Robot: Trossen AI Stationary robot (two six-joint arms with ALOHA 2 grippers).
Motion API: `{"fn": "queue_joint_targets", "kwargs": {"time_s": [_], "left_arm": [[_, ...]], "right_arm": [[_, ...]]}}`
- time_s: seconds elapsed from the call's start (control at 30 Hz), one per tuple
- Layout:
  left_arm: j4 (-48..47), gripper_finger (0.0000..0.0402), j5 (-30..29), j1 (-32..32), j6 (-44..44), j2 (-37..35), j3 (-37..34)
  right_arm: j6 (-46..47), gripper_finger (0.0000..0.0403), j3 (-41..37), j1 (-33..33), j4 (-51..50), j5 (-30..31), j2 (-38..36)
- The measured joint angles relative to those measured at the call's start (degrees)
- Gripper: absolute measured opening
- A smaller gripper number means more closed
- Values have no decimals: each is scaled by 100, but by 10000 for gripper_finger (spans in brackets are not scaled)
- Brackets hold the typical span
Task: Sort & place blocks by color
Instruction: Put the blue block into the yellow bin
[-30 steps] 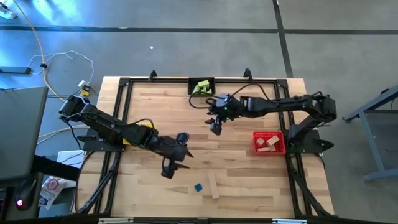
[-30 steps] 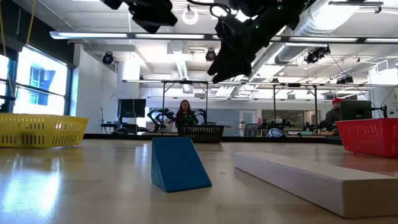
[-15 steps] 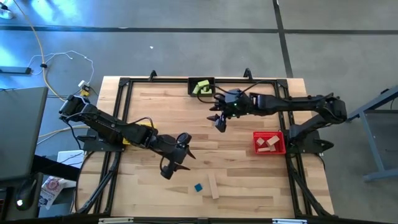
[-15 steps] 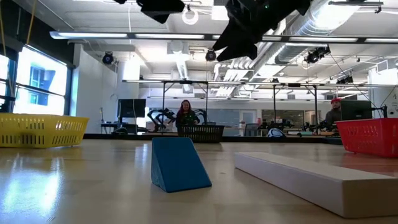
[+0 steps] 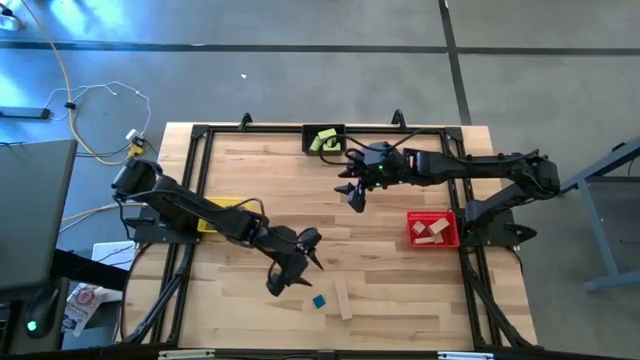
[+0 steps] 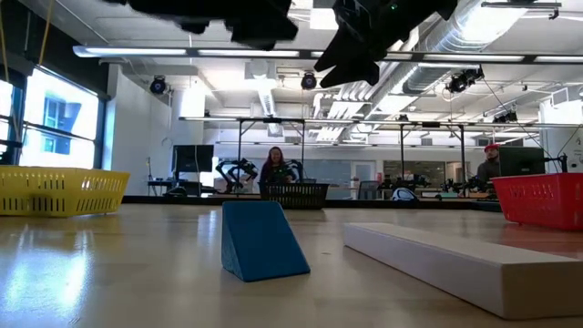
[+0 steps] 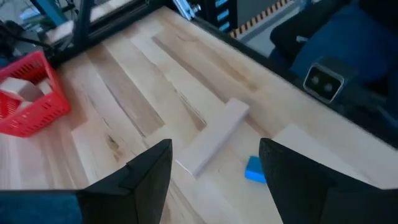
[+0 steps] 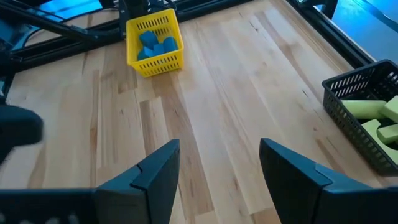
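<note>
Left end effector (image 5: 296, 268) has advanced toward the bench's near edge, fingers spread, empty | blue block (image 5: 319, 301) just beyond it, wood bar (image 5: 343, 298) beside, long axis front-to-back | left arm nearer | right end effector (image 5: 352, 196) released, waiting mid-bench | loose: one blue, one wood

Two dark jointed arms, black cables, wedge-shaped jaws.

We see even overhead light. Ceiling strip lights (image 6: 228, 52) glare in the low view, and a bright window (image 6: 55, 123) washes the side. The tabletop (image 6: 137, 264) shows a soft sheen. The left arm (image 6: 209, 14) overhead is smeared with blur, dark against the ceiling. Shadows lie faint.
</note>
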Motion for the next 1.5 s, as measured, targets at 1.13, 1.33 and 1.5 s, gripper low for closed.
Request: {"fn": "queue_joint_targets", "kwargs": {"time_s": [1.13,1.33,1.5], "left_arm": [[1266,227,993,-46,-129,1695,-7],[1313,227,986,-46,-129,1697,-5],[1316,227,987,-50,-129,1858,-12]], "right_arm": [[24,206,0,0,-205,2,0],[24,206,0,0,-205,2,0],[24,206,0,0,-208,2,0]]}}
